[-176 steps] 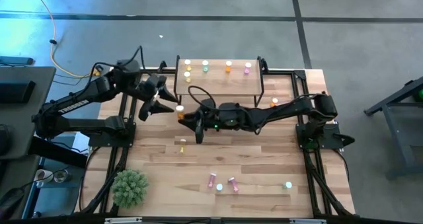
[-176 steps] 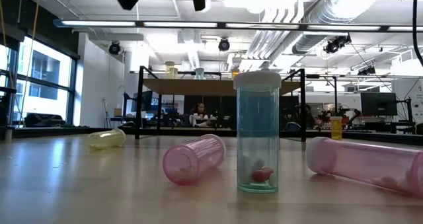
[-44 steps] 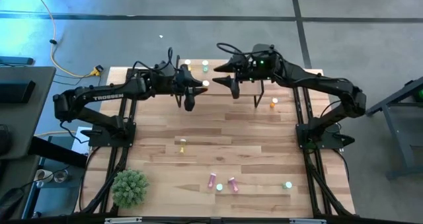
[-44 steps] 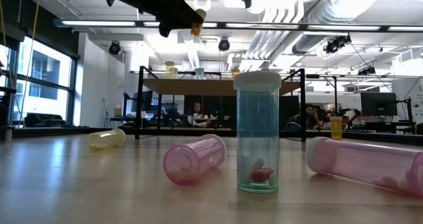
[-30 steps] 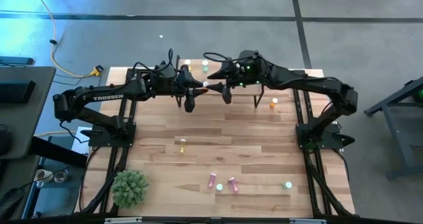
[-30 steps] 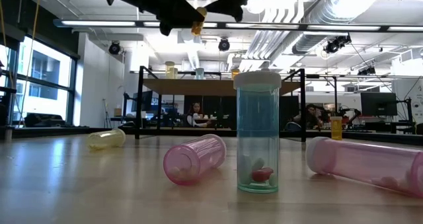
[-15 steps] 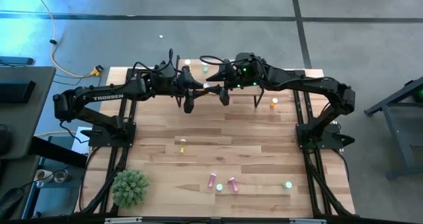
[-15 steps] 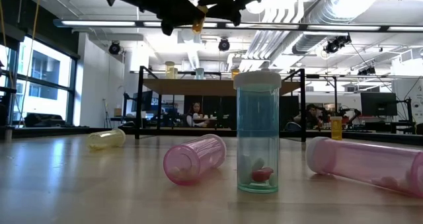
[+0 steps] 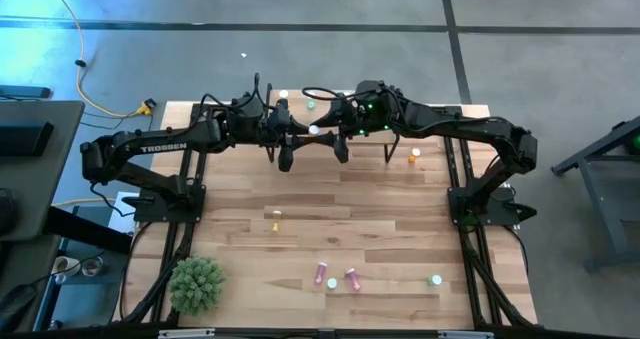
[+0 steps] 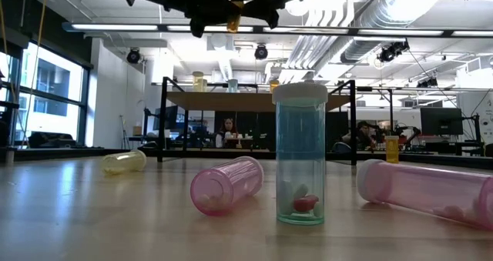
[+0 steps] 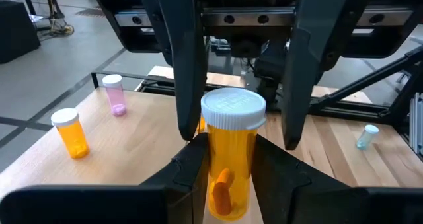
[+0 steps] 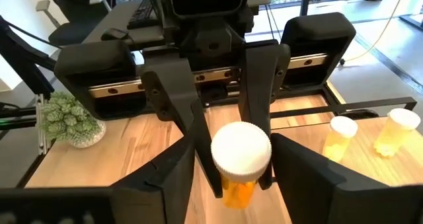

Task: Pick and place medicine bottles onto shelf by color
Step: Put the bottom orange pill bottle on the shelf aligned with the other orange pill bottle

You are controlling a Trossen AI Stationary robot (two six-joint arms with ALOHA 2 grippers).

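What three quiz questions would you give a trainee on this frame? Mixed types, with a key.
1. True or false: the orange bottle stands on the shelf.
2. Whose fingers clamp the orange bottle? A) left gripper B) right gripper C) neither
3. Short answer: how many pink bottles lie on the table?

Key: 1 false, it is held in mid-air. 2 A; the right gripper's fingers straddle the cap, open. 3 two.
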